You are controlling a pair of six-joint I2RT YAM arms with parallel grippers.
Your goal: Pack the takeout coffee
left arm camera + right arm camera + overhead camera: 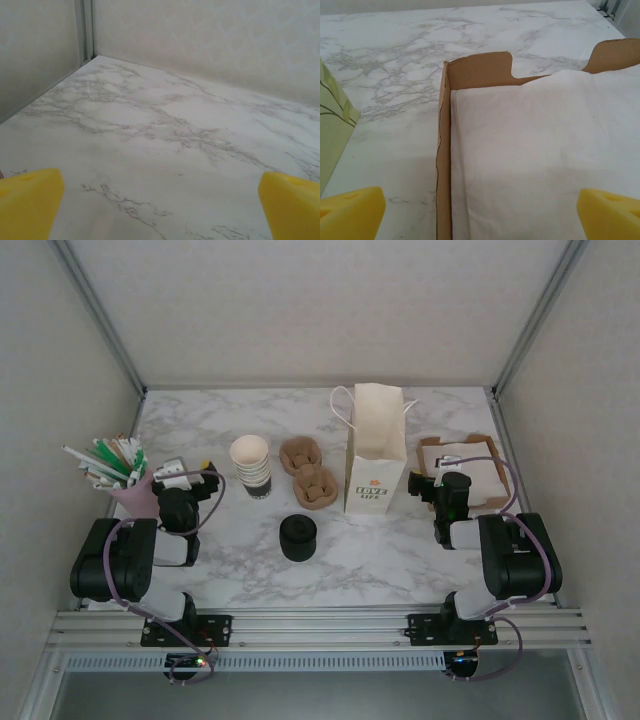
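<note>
Marble worktop (400, 550), and you've packed nothing yet: no cup wears a lid. The stack of cups (250, 465) sits left of centre, lids (297, 537) below it, paper bag (375, 455) right of centre. Your left gripper (160, 210) and right gripper (480, 210) are spread, empty.

Illumination is bright, diffuse and even in all views. Shadows on the white marble-patterned tabletop (400, 550) are faint and soft-edged. In both wrist views the yellow foam fingertip pads (30, 200) (350, 212) at the lower corners are out of focus. The white paper sheets (545, 160) in the brown cardboard tray (443, 150) appear nearly washed out.
</note>
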